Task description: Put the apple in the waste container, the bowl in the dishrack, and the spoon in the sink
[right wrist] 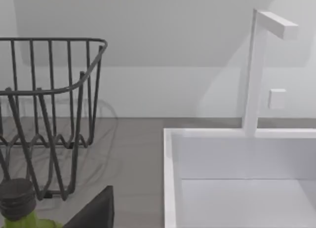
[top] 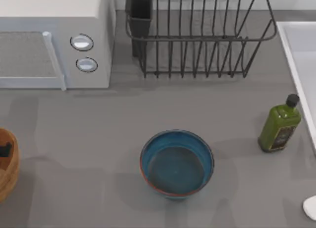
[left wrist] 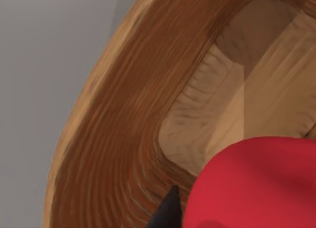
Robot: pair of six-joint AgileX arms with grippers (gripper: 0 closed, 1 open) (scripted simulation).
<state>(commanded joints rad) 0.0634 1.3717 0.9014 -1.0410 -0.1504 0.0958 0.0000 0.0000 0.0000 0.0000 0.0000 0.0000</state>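
Where the top view's left edge cuts the table [top: 98, 139], the tub [top: 7, 164] shows as a partial tan-brown arc, with a dark bit of the left gripper [top: 5, 150] over its inside. Left wrist view: thick wood-grain rim of the tub [left wrist: 123, 129] close up, hollow beyond it, and the apple [left wrist: 256, 183] large and red over that hollow. One black fingertip [left wrist: 168, 213] sits against the apple's side; second finger hidden, so cannot tell whether the grip is closed on the fruit or spread.

Bowl [top: 177, 162] upright on the table, near centre, towards the front, well apart from the rack [top: 197, 40] at the back. Rack's black cup [top: 140, 13] at its left corner, beside the microwave [top: 54, 35].

Green bottle [top: 280, 125] stands upright, just beside the sink [top: 296, 50] rim on the right. Spoon [top: 311, 207] shows as a pale oval at the right edge, in front of the bottle.

Right wrist view: sink [right wrist: 170, 178] rim and basin, white tap [right wrist: 256, 70] behind it, rack [right wrist: 49, 114] and bottle [right wrist: 17, 198] cap. A dark wedge of the right gripper [right wrist: 94, 213] at the edge; fingers' state cannot be told.
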